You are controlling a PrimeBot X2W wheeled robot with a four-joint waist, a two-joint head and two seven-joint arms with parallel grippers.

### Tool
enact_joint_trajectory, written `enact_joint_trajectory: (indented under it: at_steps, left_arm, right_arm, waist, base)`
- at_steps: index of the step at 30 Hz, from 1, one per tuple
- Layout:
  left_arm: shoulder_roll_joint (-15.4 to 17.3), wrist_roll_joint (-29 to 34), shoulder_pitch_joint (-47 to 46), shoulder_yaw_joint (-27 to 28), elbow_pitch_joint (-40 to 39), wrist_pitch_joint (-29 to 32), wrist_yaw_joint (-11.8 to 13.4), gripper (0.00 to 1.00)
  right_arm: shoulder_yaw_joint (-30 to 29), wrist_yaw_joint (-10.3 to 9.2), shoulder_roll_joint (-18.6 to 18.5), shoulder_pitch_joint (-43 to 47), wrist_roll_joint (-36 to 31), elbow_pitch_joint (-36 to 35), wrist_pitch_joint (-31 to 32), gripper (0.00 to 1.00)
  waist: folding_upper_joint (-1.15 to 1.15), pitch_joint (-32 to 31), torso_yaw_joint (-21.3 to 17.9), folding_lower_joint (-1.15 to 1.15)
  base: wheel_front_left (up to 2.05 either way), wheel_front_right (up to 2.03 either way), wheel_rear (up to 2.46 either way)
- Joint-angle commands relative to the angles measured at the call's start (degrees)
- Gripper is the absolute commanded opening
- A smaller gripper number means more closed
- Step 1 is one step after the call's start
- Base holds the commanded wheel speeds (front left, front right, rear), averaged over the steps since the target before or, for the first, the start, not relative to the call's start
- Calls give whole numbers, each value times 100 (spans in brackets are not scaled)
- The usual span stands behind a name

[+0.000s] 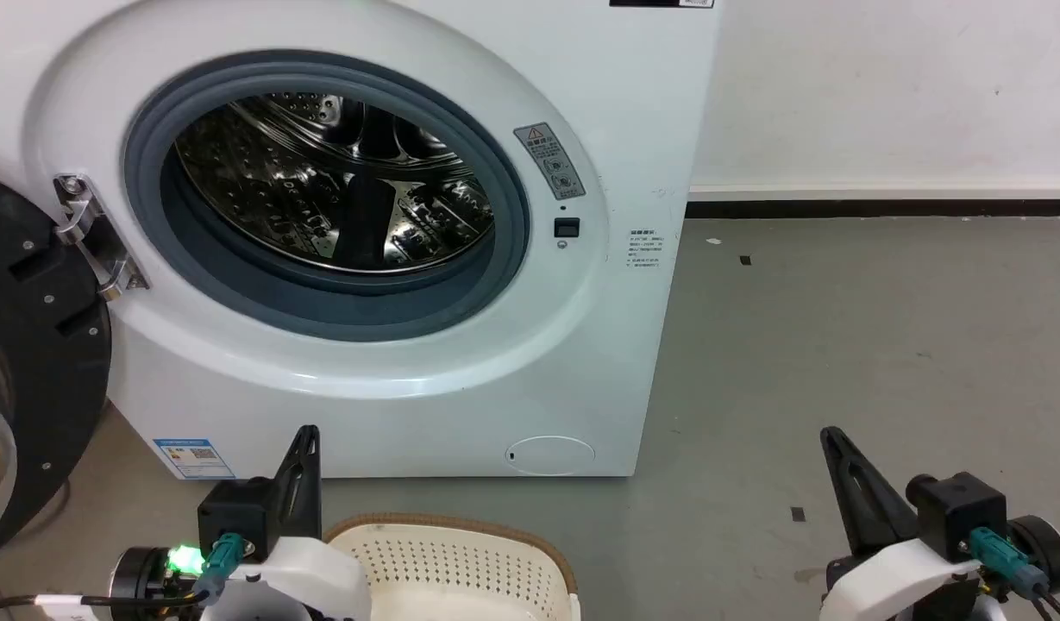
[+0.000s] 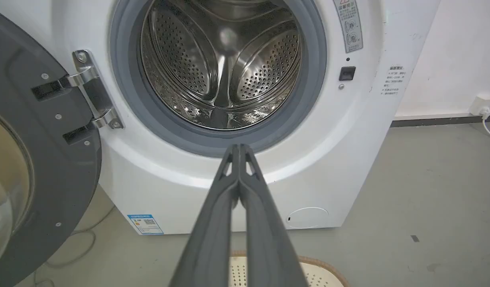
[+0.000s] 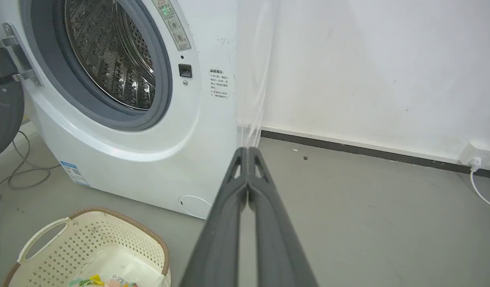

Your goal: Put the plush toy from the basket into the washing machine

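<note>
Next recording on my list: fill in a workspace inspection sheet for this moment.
Surface: grey floor, scuffed.
Job's things: large white front-loading washing machine, its black round door swung open, nothing seen in the shiny perforated steel drum; cream perforated plastic basket with brown rim on the floor before it; a sliver of colourful plush toy on its bottom.
Clutter: small dark scraps on the floor.
Grippers: left gripper and right gripper both shut, holding nothing.
Cables: grey cable looped beside the machine; white cable from a wall socket.
Surroundings: white wall, dark skirting.
</note>
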Motion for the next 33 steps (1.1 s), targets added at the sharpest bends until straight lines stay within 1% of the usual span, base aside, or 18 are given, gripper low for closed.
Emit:
enact_joint_trajectory:
  at_steps: [1, 2, 18, 33]
  left_arm:
    - [0, 16, -33, 2, -25, 2, -25, 0]
    - [0, 0, 0, -1, 1, 0, 1, 100]
    - [0, -42, -24, -174, 121, -160, 108, 100]
    - [0, -151, -148, -415, 520, -340, 190, 100]
  right_arm:
    - [-4, -4, -1, -80, -43, 15, 8, 0]
    - [0, 0, 0, 1, 4, 0, 0, 100]
    - [-79, 0, 0, 19, 135, -43, -160, 100]
    - [-140, -1, 0, -13, 279, -128, -339, 100]
  waist:
    - [0, 0, 0, 0]
    - [0, 0, 0, 0]
    - [0, 42, -16, 0]
    - [0, 215, -108, 0]
  base:
    - [0, 0, 0]
    - [0, 0, 0]
    - [0, 0, 0]
    - [0, 0, 0]
